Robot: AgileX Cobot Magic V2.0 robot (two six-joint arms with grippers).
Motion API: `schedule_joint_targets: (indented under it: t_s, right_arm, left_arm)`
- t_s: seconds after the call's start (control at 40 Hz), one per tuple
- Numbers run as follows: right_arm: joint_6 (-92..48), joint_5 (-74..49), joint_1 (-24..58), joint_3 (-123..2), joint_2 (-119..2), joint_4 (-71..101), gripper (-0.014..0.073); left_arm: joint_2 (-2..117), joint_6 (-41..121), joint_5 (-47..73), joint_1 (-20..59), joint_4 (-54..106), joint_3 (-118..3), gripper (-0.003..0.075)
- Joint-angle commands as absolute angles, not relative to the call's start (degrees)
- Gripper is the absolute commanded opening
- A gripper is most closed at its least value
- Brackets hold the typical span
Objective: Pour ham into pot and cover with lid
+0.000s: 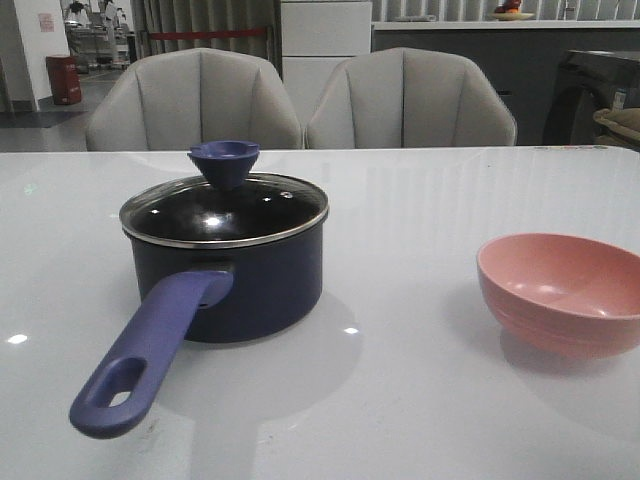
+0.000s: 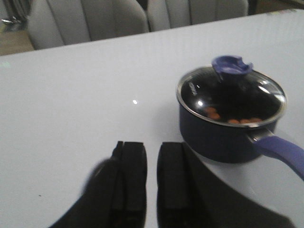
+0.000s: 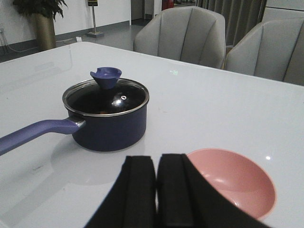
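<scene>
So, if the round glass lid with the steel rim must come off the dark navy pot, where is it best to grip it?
Grip the flared blue-purple knob at the centre of the glass lid, coming straight down from above. It stands upright and narrows below its top, so fingers can close under the flare. The lid's flat rim sits flush on the pot.

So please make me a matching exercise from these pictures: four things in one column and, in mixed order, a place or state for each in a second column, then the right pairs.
Things:
1. lid
2. ham
3. bowl
4. left gripper

Places or states:
A. empty, on the table to the right of the pot
B. holds nothing, away from the pot
C. sits on the pot, knob up
D. inside the pot, seen through the glass

Pairs: 1-C, 2-D, 3-A, 4-B
</scene>
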State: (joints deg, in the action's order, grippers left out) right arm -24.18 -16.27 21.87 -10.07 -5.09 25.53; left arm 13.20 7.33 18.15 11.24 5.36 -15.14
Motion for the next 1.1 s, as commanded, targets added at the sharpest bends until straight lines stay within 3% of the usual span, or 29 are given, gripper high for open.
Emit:
schedule_joint_targets:
  t_s: [0.0,0.3,1.074]
  right_arm:
    - [-24.58,-12.36,22.14,-11.44,-5.72,26.12,0.0179]
    - [-24.58,-12.36,22.14,-11.44,-5.72,26.12,0.0179]
    - [-24.58,-12.36,22.14,-11.44,-5.72,26.12,0.0179]
  left_arm:
    - [9.6,6.17,8.39,7.59,5.35,-12.04,0.0154]
    - [-0.92,1.15,0.75,-1.27,5.1,-0.32,0.0154]
    - [-1.55,0.0,0.0,3.67,2.71,2.22,0.0153]
